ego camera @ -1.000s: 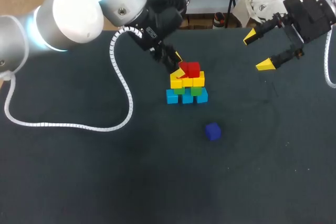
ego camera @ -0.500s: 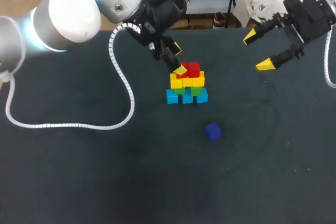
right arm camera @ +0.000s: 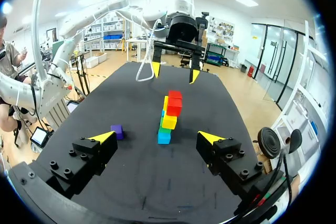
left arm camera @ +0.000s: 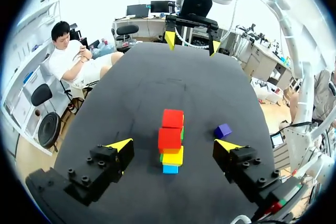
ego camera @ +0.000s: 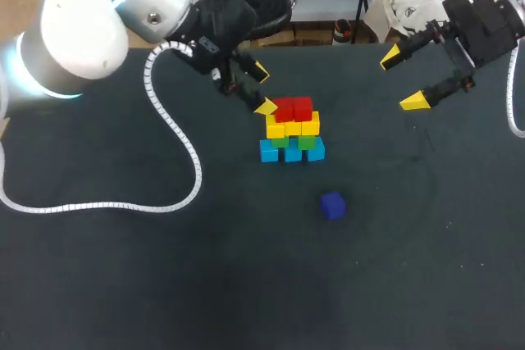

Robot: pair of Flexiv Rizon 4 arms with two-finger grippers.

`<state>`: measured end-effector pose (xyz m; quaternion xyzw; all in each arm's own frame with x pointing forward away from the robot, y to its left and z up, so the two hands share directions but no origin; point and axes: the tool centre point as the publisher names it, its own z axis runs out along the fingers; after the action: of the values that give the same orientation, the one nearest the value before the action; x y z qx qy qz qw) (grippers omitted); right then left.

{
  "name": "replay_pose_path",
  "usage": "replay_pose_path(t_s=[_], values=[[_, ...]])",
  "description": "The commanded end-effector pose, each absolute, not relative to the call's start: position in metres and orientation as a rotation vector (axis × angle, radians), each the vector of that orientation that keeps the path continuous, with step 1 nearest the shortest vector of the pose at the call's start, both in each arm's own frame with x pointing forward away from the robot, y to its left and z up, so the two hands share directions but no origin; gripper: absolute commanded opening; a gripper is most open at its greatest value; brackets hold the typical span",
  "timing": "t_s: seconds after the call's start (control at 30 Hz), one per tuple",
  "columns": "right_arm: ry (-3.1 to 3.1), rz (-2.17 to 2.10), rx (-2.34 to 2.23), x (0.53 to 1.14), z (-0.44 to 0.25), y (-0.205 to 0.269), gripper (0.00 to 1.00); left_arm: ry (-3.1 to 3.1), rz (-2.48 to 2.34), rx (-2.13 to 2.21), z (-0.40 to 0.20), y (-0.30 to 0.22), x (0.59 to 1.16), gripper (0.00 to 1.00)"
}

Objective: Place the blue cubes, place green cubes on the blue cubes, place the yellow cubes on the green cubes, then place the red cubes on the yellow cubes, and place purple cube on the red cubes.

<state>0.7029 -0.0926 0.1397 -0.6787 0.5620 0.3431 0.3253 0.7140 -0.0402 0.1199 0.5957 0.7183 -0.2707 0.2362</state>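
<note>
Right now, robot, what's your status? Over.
Left gripper open, beside stack. Right gripper open, off aside. Red cubes on top. Purple cube loose on table, unobstructed.

**Surface and Material Findings**

Table point(ego camera: 123, 284): dark, matt covering, faintly speckled; possibly cloth or rubber mat, the view is too coarse to confirm. Red cubes point(ego camera: 294, 109), yellow cubes point(ego camera: 293, 128), blue cubes point(ego camera: 293, 152) and purple cube point(ego camera: 332, 205): smooth, plastic-like, low sheen. Left arm point(ego camera: 78, 30): glossy white shell. Cable sleeve point(ego camera: 98, 206): ribbed white plastic. Left gripper point(ego camera: 262, 89) and right gripper point(ego camera: 401, 79): matt black bodies, smooth yellow tips.
</note>
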Motion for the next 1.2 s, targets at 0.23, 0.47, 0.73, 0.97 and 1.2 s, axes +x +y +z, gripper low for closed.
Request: replay_pose_path(t_s=[0.23, 0.47, 0.73, 0.97, 1.2], values=[[1.471, 0.9, -1.779, 0.703, 0.139, -0.092, 1.0, 1.931, -0.819, 1.537, 0.117, -0.021, 0.711, 1.0], [1.471, 0.9, -1.779, 0.703, 0.139, -0.092, 1.0, 1.925, -0.816, 1.524, 0.119, -0.017, 0.707, 1.0], [1.471, 0.9, -1.779, 0.703, 0.139, -0.092, 1.0, 1.925, -0.816, 1.524, 0.119, -0.017, 0.707, 1.0], [1.471, 0.9, -1.779, 0.703, 0.139, -0.092, 1.0, 1.925, -0.816, 1.524, 0.119, -0.017, 0.707, 1.0], [1.549, 0.921, -1.797, 0.666, 0.148, -0.083, 1.0, 1.925, -0.816, 1.524, 0.119, -0.017, 0.707, 1.0]])
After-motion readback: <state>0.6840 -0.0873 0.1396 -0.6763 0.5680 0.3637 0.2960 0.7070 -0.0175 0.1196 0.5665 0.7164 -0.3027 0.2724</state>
